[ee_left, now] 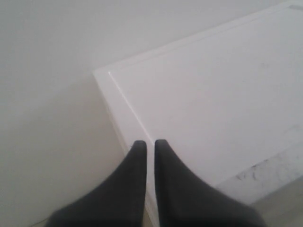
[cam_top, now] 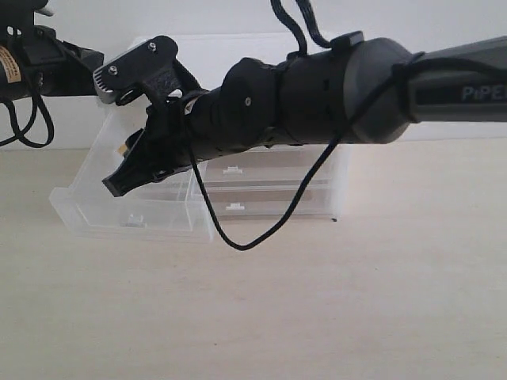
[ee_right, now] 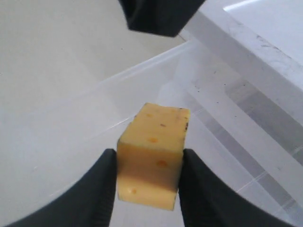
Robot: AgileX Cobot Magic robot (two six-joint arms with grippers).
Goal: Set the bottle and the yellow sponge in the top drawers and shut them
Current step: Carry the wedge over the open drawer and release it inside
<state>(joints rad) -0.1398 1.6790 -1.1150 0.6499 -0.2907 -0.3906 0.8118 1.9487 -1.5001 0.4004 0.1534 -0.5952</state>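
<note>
Pale wood tabletop (cam_top: 317, 317) and a white wall fill the exterior view, with the translucent cabinet (cam_top: 261, 190) standing at the back. One of the top drawers (cam_top: 95, 210), the left one, is pulled well out. My right arm (cam_top: 317, 95) reaches across the middle, its far end over that open drawer. The left arm (cam_top: 47, 55) sits high, near the cabinet's left corner. I can't find the bottle anywhere, and the other top drawer is hidden behind the right arm.

From the left wrist, the left gripper (ee_left: 150, 144) shows its fingers all but together, nothing between them, above a corner of the cabinet's white top (ee_left: 203, 104).

From the right wrist, the right gripper (ee_right: 149, 156) pinches the yellow sponge (ee_right: 154, 137) by its sides, the sponge's long axis running away from the camera. The open drawer's clear inside lies straight beneath, so I judge that letting go is all that's needed. A dark part (ee_right: 156, 16) beyond the sponge, which I cannot identify, may crowd the lift-out.
</note>
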